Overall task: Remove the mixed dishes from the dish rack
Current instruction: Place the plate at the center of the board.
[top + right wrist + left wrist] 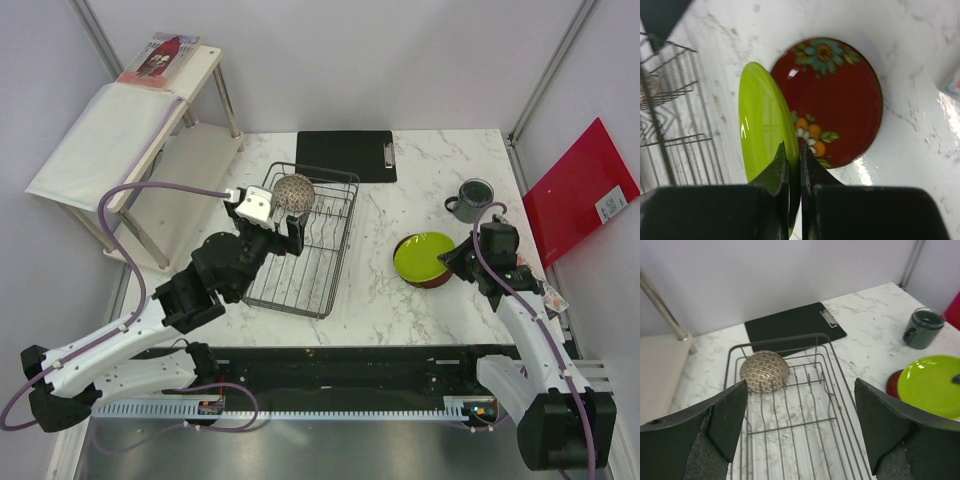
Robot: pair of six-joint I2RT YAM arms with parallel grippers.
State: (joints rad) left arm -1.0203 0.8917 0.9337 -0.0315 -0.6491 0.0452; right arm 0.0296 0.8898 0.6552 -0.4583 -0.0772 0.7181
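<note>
The dark wire dish rack (325, 262) holds only the speckled bowl (296, 192), upside down at its far end; the bowl (764, 371) and rack (835, 371) show in the left wrist view. My left gripper (282, 232) is open and empty above the rack, just short of the bowl. My right gripper (794, 165) is shut on the rim of the lime-green plate (763, 125), held over the dark red patterned plate (840, 100) lying on the table. From above, the green plate (424, 256) covers most of the red one (430, 283). The grey-green mug (471, 200) stands right of the rack. The clear glass is out of view.
A black clipboard (346, 155) lies behind the rack. A red folder (580, 190) leans at the far right. A white shelf unit (130, 140) stands at the left, with a book (160, 55) on top.
</note>
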